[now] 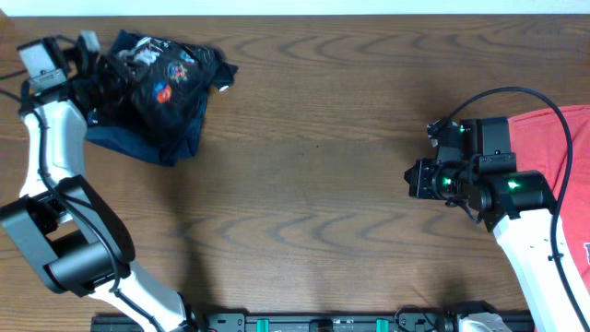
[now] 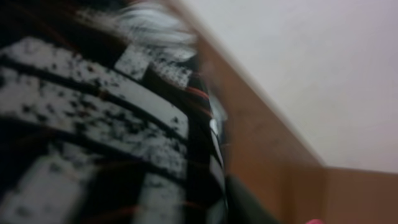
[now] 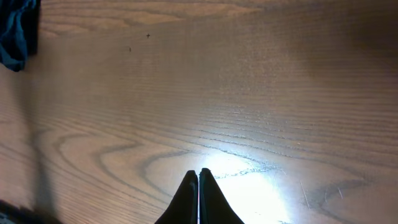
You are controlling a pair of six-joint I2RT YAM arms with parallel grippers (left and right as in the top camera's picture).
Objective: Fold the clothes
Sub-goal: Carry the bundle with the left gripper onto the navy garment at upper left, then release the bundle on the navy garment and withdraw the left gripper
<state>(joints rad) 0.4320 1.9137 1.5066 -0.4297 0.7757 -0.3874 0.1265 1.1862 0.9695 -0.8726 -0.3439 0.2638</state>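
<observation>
Black jersey (image 2: 93, 124) heap; right end effector (image 3: 198, 182) closed

Lots you can't make out here
left wrist view has blurry jersey (image 2: 93, 118) up close; left pincer (image 1: 100, 81) tips buried in it, grip unclear; red T-shirt (image 1: 544, 143) cut by right edge

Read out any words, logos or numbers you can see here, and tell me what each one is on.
None can be read.
black jersey, overhead view: white and coloured prints, too small and crumpled.
white lettering on it, left wrist view: too close and blurred.
red T-shirt: no legible print.
</observation>
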